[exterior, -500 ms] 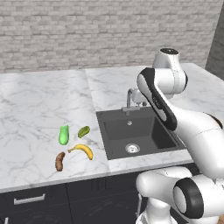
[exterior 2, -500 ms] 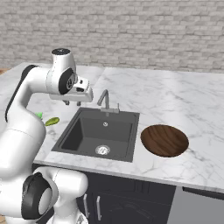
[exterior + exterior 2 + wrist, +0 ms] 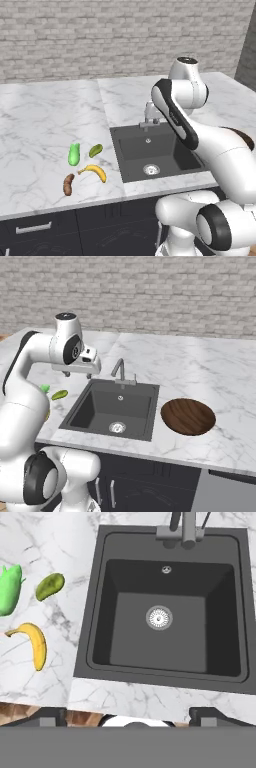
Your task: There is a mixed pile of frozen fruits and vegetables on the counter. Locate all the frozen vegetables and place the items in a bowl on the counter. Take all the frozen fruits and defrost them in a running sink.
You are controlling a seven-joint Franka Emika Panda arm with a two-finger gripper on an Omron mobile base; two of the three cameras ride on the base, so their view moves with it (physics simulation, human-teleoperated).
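A grey brick wall backs the white marble worktop (image 3: pixel 45 115) with grey veins, which holds the dark grey rectangular sink (image 3: pixel 155 152) with its grey curved faucet (image 3: pixel 120 372). Left of the sink lie the bright green oblong piece (image 3: pixel 74 154), the olive-green oval (image 3: pixel 95 150), the yellow banana (image 3: pixel 95 171) and the reddish-brown lump (image 3: pixel 68 184). The round dark-brown wooden bowl (image 3: pixel 188 416) sits right of the sink. The fingers (image 3: pixel 78 374) hang spread wide, empty, above the sink's left rim.
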